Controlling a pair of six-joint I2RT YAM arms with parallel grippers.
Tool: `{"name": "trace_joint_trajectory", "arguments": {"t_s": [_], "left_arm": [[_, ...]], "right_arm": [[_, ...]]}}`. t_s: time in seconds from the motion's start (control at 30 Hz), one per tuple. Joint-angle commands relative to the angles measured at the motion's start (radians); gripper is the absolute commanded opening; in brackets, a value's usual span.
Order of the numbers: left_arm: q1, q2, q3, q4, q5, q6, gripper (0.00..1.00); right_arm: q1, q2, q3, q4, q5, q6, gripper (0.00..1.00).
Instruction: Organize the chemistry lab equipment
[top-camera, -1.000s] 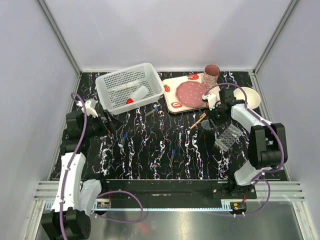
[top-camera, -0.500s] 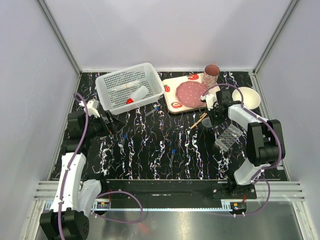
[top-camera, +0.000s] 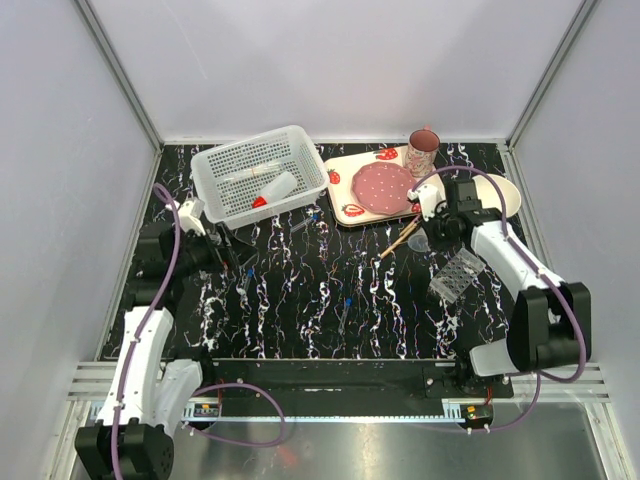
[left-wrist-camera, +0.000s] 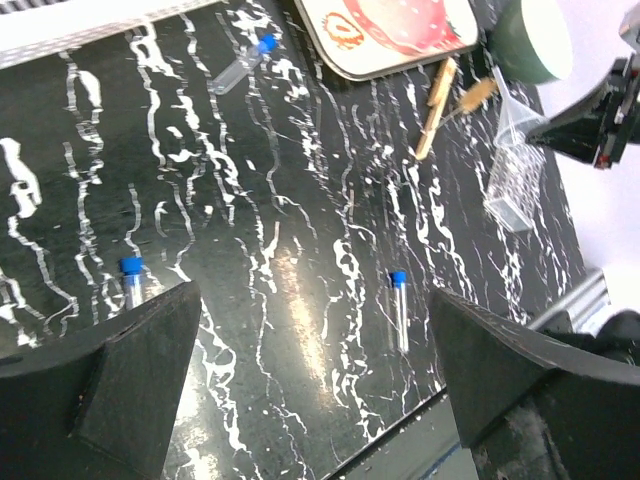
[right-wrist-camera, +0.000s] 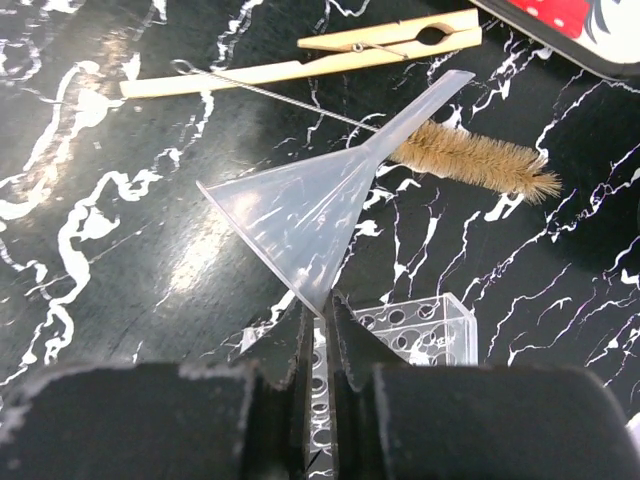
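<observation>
Two states: right pincer (right-wrist-camera: 320, 310) seemingly nips clear funnel (right-wrist-camera: 290, 205) by rim; left pincer (left-wrist-camera: 312, 300) gapes

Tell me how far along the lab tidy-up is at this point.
Done: squeeze bottle and tubes lie in the white basket. In hand: right gripper grips the clear funnel by its rim; left gripper open, empty. Left: blue-capped vials, brush, wooden clamp, tube rack on the table.
</observation>
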Motion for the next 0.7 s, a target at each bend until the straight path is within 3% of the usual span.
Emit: {"name": "trace_joint_trajectory", "arguments": {"t_s": [0.0, 0.13, 0.37, 0.67], "left_arm": [[-0.055, -0.049, -0.021, 0.114, 0.082, -0.012, 0.99], [-0.182, -0.096, -0.050, 0.157, 0.041, -0.012, 0.99], [-0.402, -0.162, -0.079, 0.200, -0.065, 0.013, 0.99], [-0.692, -0.079, -0.071, 0.263, -0.244, 0.068, 0.99]], "right_arm": [[0.009, -0.098, -0.008, -0.070, -0.088, -0.051, 0.06], [0.007, -0.142, -0.005, -0.148, -0.206, -0.086, 0.06], [0.011, -0.171, -0.002, -0.314, -0.605, -0.239, 0.06], [0.052, -0.069, 0.009, -0.434, -0.843, -0.325, 0.06]]}}
